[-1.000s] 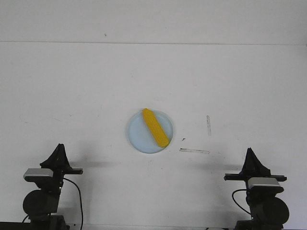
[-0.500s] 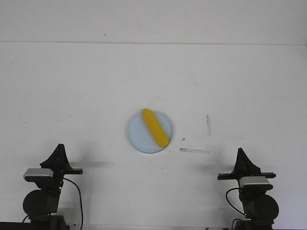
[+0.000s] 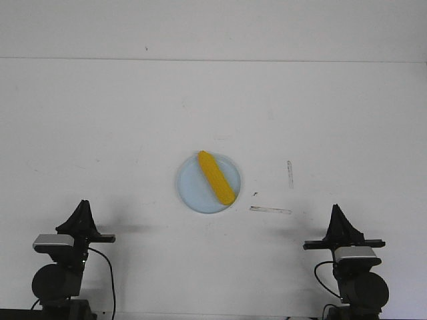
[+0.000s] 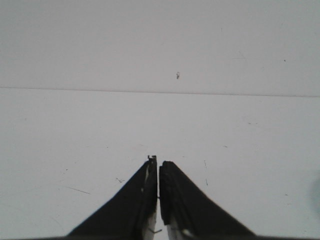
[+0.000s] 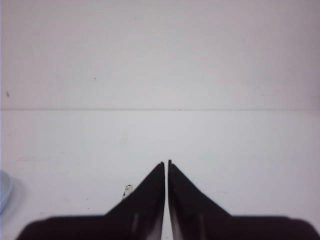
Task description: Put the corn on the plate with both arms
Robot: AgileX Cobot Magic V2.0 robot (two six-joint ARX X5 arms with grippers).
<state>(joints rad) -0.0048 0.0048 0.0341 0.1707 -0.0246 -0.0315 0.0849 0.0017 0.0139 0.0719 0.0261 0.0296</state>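
- White table (image 3: 100, 120) spreads wide and bare around the work, so you have room on every side; what is left, as I judge it, is simply parking both arms cleanly at the near edge.
- Pale blue, the plate (image 3: 189, 190) sits near the middle of the table, well apart from both arms. Keep it that way: no sweep across the centre.
- Yellow against the blue, the corn (image 3: 215, 177) lies diagonally across the plate, tapered end pointing away and to the left, blunt end near the rim closest to your right arm. It looks settled inside the rim, so the placing itself reads as done.
- Your left gripper (image 4: 158, 172) is at the near left corner, its two black fingers pressed together tip to tip with only a hairline seam between them, and nothing held.
- Your right gripper (image 5: 166, 170) is at the near right corner, fingers likewise drawn together to a thin slit, carrying nothing. A sliver of the plate shows at the edge of its wrist view.
- Small grey scuff marks (image 3: 270, 210) lie on the table between the plate and the right arm; they are flat marks, no obstacle.
- To finish well: hold both arms low and quiet, make no fast corrections, and leave the corn undisturbed.
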